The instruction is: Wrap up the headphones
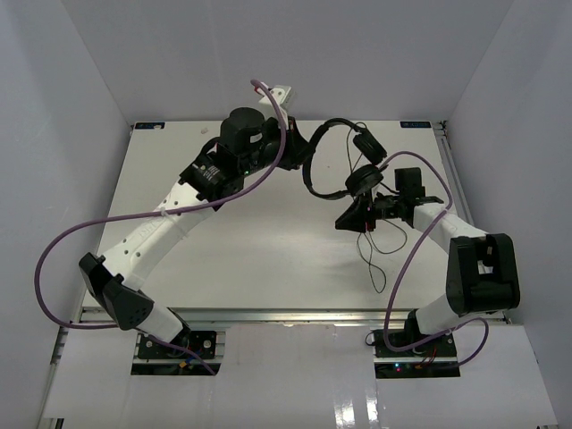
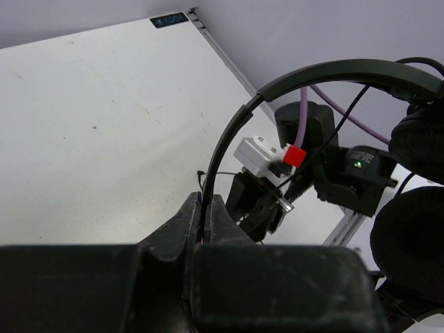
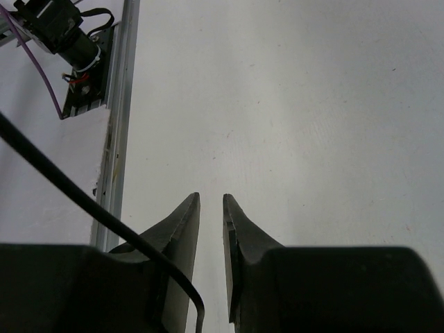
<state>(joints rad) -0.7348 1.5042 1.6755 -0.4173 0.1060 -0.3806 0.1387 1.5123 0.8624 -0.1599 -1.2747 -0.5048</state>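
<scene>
A: Nearest, the right end effector (image 3: 210,198) stands slightly apart and empty, with the cable (image 3: 90,202) beside it. It should pinch the cable and loop it snugly.

B: Farther off, the left end effector (image 2: 206,199) is clamped on the headband (image 2: 326,69), holding the headphones (image 1: 315,150) above the bench (image 1: 259,250). One pair, two earcups (image 1: 362,181), one cable.
</scene>
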